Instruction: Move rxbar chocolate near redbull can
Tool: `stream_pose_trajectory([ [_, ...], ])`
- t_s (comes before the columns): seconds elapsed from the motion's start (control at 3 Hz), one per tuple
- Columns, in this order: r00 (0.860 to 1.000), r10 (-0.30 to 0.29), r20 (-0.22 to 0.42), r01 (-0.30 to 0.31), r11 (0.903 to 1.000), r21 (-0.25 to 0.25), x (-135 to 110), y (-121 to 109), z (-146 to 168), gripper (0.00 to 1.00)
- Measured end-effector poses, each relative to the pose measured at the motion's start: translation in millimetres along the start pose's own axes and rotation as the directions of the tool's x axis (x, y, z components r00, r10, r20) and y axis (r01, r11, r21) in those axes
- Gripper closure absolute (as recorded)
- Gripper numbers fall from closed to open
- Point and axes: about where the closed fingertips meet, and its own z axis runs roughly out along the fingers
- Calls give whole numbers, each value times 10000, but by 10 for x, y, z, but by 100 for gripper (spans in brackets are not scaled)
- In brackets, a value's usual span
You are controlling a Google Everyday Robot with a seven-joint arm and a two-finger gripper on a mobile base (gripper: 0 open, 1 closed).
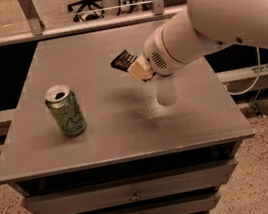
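Note:
My gripper (137, 68) sits at the end of the big white arm, over the middle of the grey table (103, 134). It is shut on the rxbar chocolate (123, 60), a dark flat bar that sticks out up and to the left of the tan fingertips (142, 70) and hangs above the table. The redbull can (166, 91), a slim pale grey can, stands upright further back and to the right of the gripper; the arm hides it.
A wider green can (66, 111) with an open top stands upright at the table's left. The table has drawers below its front edge. A railing and an office chair lie behind the far edge.

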Motion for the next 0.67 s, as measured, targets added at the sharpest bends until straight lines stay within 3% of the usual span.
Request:
stream_pose_trajectory([
  [0.67, 9917, 664, -1103, -534, 9917, 1168, 554, -274, -476, 100],
])
